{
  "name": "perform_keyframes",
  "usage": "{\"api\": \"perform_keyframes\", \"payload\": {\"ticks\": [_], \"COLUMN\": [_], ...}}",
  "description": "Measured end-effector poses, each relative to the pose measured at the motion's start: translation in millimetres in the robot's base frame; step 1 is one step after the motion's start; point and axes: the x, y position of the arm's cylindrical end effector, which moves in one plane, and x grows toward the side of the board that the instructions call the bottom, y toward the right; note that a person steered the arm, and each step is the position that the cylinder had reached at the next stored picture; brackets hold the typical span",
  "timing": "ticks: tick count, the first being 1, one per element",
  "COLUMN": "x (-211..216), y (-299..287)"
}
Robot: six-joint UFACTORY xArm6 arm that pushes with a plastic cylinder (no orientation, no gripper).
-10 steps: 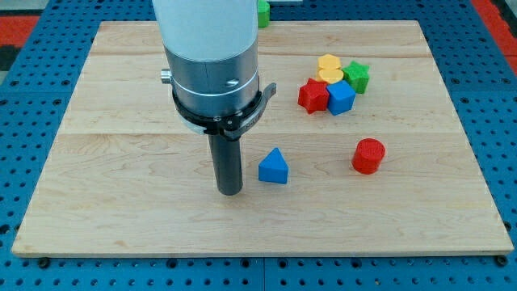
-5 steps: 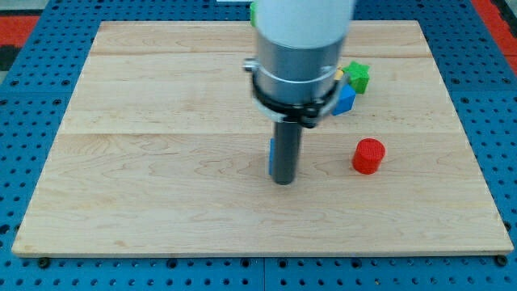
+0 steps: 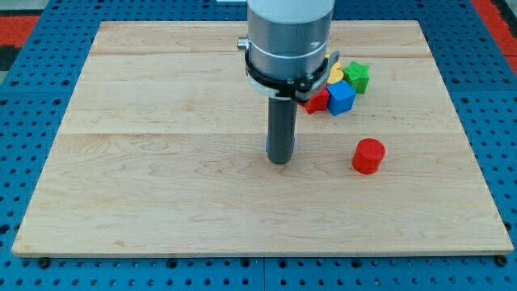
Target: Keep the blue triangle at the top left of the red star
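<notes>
My tip (image 3: 279,161) rests on the wooden board (image 3: 145,121) near its middle. The blue triangle (image 3: 268,146) is almost fully hidden behind the rod; only thin blue slivers show at the rod's sides, just above the tip. The red star (image 3: 318,102) lies up and to the right of the tip, partly covered by the arm's body. It sits in a cluster with other blocks. The triangle is below and left of the star.
Touching the red star are a blue cube (image 3: 342,98) and a yellow block (image 3: 335,74). A red cylinder (image 3: 368,155) stands alone to the right of the tip. The arm's wide body hides the board's top middle.
My tip swept right from the triangle's left to its near side, then moved up. The blue triangle has been pushed up the board, closer to the red star.
</notes>
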Motion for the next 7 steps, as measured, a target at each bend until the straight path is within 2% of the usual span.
{"api": "perform_keyframes", "payload": {"ticks": [6, 7], "x": [-117, -124], "y": [-8, -23]}}
